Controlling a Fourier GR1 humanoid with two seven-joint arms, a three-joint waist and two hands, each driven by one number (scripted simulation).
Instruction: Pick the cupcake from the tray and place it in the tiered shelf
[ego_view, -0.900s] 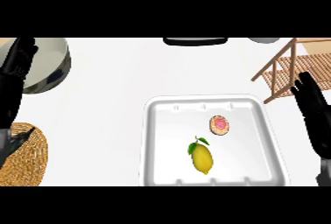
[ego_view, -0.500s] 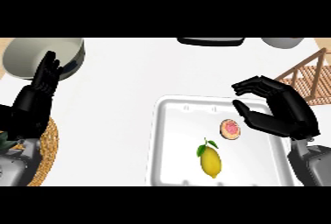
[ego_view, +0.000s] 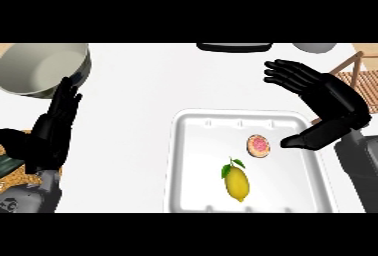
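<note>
Two items on tray: cupcake (ego_view: 259, 145) and lemon (ego_view: 236, 183), close together with a small gap between them
Tray (ego_view: 193, 165): white, lower middle of the counter (ego_view: 162, 85), its near edge cut off by the view's bottom
Cupcake: pink top with tan rim, seen from above, upper right part of the tray, not yet lifted
Right hand (ego_view: 325, 100): over the tray's right upper corner, fingers spread and slightly bent, thumb pointing in toward the cupcake, thumb tip just beside it but apart; holds nothing
Why that pose: my read is a pre-grasp, hand opened wide so thumb and fingers can close round the cupcake from its right side
Left hand (ego_view: 53, 127): at left, off the tray, fingers straight and together, pointing up; resting, no part in the pick
Shelf (ego_view: 356, 70): wooden slats at the right edge, behind the right hand, mostly cut off; tiers can't be made out
Pot (ego_view: 44, 67): grey, upper left, partly cut by the top edge, looks empty
Top edge: dark object (ego_view: 234, 47) and pale round one (ego_view: 316, 47), only slivers show, can't identify
Lower left: woven brown thing (ego_view: 26, 177) mostly hidden by the left forearm
Height of right hand above the tray: can't tell from this steep view
</note>
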